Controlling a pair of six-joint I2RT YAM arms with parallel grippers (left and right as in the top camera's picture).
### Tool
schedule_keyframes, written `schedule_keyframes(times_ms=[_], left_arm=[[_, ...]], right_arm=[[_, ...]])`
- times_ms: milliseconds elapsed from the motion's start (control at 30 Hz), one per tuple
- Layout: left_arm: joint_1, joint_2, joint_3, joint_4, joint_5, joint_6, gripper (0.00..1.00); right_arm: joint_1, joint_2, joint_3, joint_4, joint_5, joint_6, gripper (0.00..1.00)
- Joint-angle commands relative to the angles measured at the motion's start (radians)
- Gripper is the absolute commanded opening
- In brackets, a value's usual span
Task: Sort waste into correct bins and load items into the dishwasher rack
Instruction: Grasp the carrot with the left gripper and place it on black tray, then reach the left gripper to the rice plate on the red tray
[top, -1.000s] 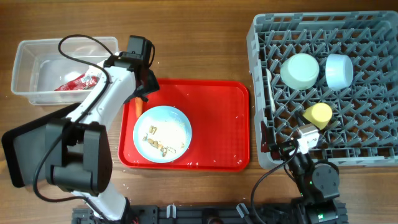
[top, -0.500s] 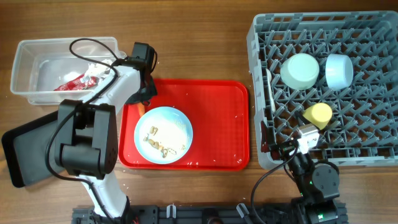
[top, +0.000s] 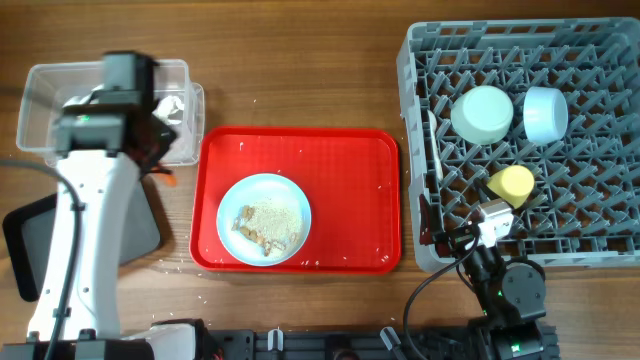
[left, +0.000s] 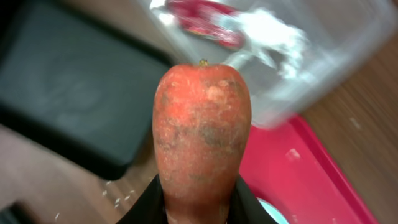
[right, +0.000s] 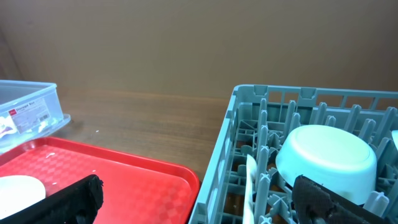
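My left gripper (left: 198, 213) is shut on the orange carrot (left: 202, 137), whose thick end points up in the wrist view. It hangs over the gap between the clear tub (top: 100, 70) and the black tray (top: 25, 240); only an orange tip (top: 166, 179) shows overhead. In the tub lie the red wrapper (left: 205, 25) and white tissue (left: 273, 37). The pale-blue plate (top: 264, 218) holds rice and crumbs. The grey rack (top: 415, 150) holds the mint-green bowl (top: 483, 114), light-blue bowl (top: 545, 112), yellow cup (top: 512, 183) and white spoon (right: 250, 180). My right gripper (right: 199, 208) is open by the rack's front-left corner.
The plate sits on a red serving tray (top: 350, 200) in the middle of the wooden table. Loose rice grains (left: 118, 193) lie on the wood beside the black tray. The white left arm (top: 90, 200) crosses over the tub and black tray.
The left gripper closed on the carrot at the red tray's left edge, lifted it and swung left to the gap between tub and black tray. The right arm stayed still.
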Motion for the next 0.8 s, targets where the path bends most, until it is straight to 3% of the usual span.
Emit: schedule_keyframes(times_ms=[0,67,167,200,267,300,333,400,467,500,533,667,767], left_arm=[[0.227,-0.003,-0.151,-0.025,-0.018,-0.245,0.27],[0.355,-0.003,-0.289,0.058,0.018,-0.304,0.35],[0.55,-0.002,-0.478,0.32,0.205,-0.241,0.41],[0.581,-0.002,-0.506,0.406,0.259,-0.176,0.5],[0.589,-0.002,-0.517,0.481,0.323,-0.105,0.85],[0.581,-0.002,-0.517,0.49,0.349,-0.072,0.87],[0.563,-0.002,-0.517,0.489,0.348,-0.056,0.82],[0.506,0.003,-0.518,0.52,0.328,-0.006,0.53],[0.415,0.039,-0.519,0.571,0.205,-0.006,0.2],[0.377,0.074,-0.519,0.599,0.164,-0.007,0.1],[0.354,0.111,-0.519,0.617,0.162,-0.008,0.05],[0.339,0.243,-0.519,0.635,0.166,-0.091,0.04],[0.31,0.283,-0.519,0.689,0.32,0.0,0.04]], right_arm=[[0.001,0.002,-0.001,0.003,0.014,-0.012,1.0],[0.001,0.002,-0.001,0.003,0.014,-0.012,1.0],[0.001,0.002,-0.001,0.003,0.014,-0.012,1.0],[0.001,0.002,-0.001,0.003,0.014,-0.013,1.0],[0.001,0.002,-0.001,0.003,0.014,-0.012,1.0],[0.001,0.002,-0.001,0.003,0.014,-0.012,1.0],[0.001,0.002,-0.001,0.003,0.014,-0.013,1.0],[0.001,0.002,-0.001,0.003,0.014,-0.012,1.0],[0.001,0.002,-0.001,0.003,0.014,-0.012,1.0],[0.001,0.002,-0.001,0.003,0.014,-0.012,1.0],[0.001,0.002,-0.001,0.003,0.014,-0.012,1.0],[0.001,0.002,-0.001,0.003,0.014,-0.012,1.0],[0.001,0.002,-0.001,0.003,0.013,-0.012,1.0]])
